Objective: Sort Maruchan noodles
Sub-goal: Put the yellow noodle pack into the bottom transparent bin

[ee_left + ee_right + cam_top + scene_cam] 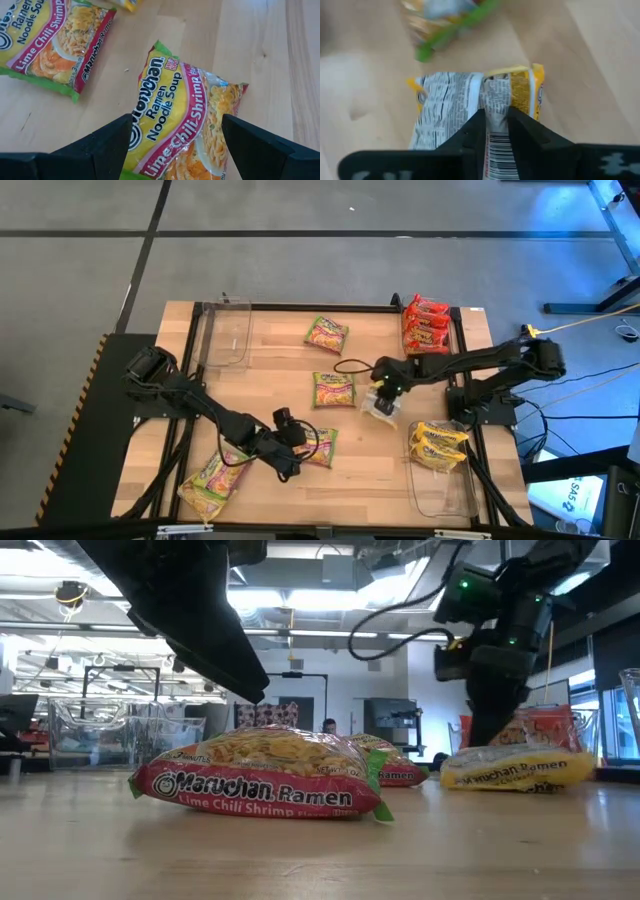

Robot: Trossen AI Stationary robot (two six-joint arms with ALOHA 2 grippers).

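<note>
**Two packets in play at mid-table**

High view: the right gripper [384, 402] holds a yellow packet [381, 406] at mid-table; the left gripper [300, 452] hangs over a lime-chili packet [322, 447] near the front.

Left wrist view: fingers [107, 145] spread wide, straddling that packet [182, 120].

Right wrist view: fingers [470, 134] pinch the yellow packet's [470, 107] back seam (probably the surest hold on light, slippery, crushable film).

Open board lies around both; bins sit at the edges.

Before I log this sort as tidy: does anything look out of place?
One packet lies printed back up, the right gripper shut on its seam. The green-pink packets lie scattered at different angles across the table. Nothing looks torn or spilled.
</note>
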